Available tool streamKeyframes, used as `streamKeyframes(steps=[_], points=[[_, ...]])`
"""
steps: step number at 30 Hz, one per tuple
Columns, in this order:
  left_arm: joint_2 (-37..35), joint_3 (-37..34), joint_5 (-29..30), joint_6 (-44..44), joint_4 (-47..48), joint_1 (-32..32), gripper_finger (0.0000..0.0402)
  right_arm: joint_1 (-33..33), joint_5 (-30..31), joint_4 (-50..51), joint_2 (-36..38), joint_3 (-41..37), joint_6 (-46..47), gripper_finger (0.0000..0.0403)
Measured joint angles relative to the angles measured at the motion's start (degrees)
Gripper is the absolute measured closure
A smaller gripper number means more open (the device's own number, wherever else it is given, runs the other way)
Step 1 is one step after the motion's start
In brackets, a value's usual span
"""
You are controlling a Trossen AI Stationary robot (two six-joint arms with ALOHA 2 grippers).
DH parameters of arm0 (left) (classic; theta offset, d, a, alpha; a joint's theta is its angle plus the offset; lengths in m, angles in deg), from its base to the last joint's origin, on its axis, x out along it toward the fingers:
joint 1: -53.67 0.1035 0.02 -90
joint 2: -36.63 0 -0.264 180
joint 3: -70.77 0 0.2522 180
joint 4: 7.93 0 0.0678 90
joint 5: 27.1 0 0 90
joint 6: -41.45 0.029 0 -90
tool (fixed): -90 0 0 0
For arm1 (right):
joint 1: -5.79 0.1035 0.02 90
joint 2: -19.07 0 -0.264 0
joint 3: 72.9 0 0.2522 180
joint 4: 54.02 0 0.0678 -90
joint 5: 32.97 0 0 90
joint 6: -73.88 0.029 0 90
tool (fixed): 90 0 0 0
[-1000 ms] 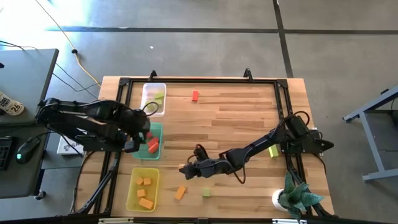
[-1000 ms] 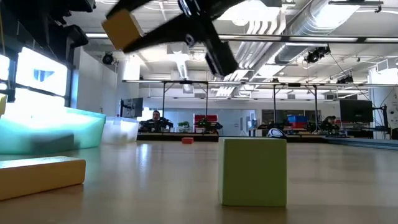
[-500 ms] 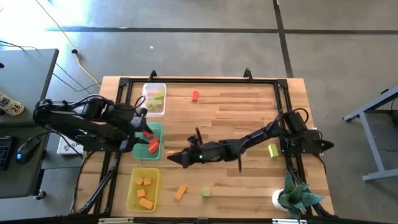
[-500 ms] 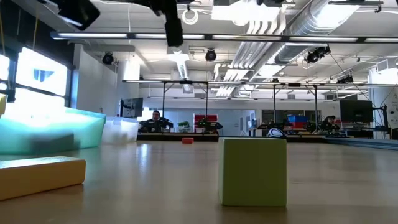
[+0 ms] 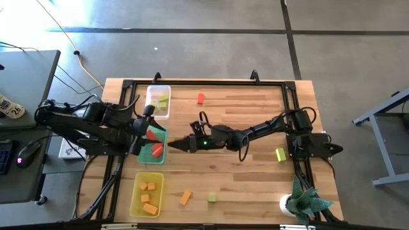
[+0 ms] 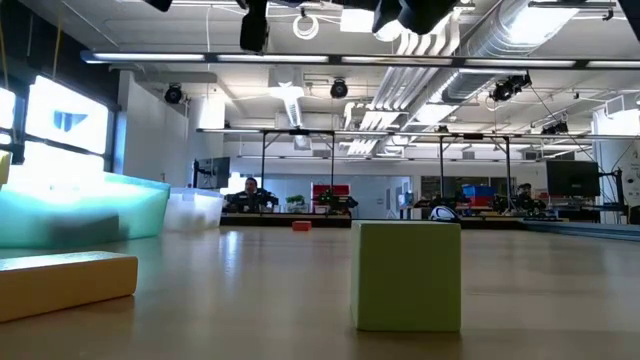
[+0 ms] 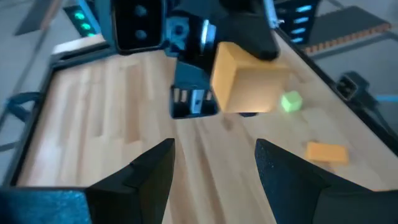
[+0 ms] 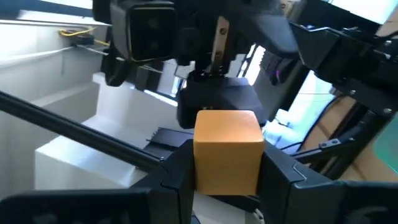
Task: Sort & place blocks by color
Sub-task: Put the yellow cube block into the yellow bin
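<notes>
My right gripper (image 5: 175, 146) reaches across the table toward its left side and is shut on an orange cube (image 8: 227, 151), just right of the green tray (image 5: 155, 155). The left wrist view shows that cube (image 7: 246, 81) in the air in front of my left gripper (image 7: 214, 171), which is open. In the high view, my left gripper (image 5: 146, 121) hovers over the green tray's far end, above the red blocks (image 5: 154, 142). Loose on the table lie a red block (image 5: 200, 98), an orange bar (image 5: 186, 197) and two yellow-green cubes (image 5: 211, 198) (image 5: 280, 154). My right gripper pinches the orange cube by two opposite side faces (image 8: 198, 155), one finger (image 8: 173, 176) on each side. The fingers come roughly level, pointing toward the table's left. The cube is lifted clear of the table and sits squarely between the fingers.
A clear tray (image 5: 158, 91) at the far left holds yellow-green blocks, and a yellow tray (image 5: 136, 195) at the near left holds orange blocks. A potted plant (image 5: 303, 203) stands at the near right corner. A black frame (image 5: 204, 82) rims the table.
My right gripper, holding the orange cube, has risen from the near middle of the table. It has swung toward the far and left edges to beside the green tray, leaving the low view upward. My left gripper has shifted slightly toward the far edge over the green tray.
</notes>
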Motion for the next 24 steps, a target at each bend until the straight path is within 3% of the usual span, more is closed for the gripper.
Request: streamKeyframes(steps=[16, 24], points=[[1.23, 0.0, 3.91, 1.84, -4.76, -0.04, 0.019, -5.34, -3.88, -0.01, 0.0, 0.0, 1.09, 0.0298], [4.37, 0.0, 11.18, 1.94, -8.26, -0.04, 0.019, -6.32, -3.25, -0.36, 0.0, 0.0, 1.95, 0.0298]])
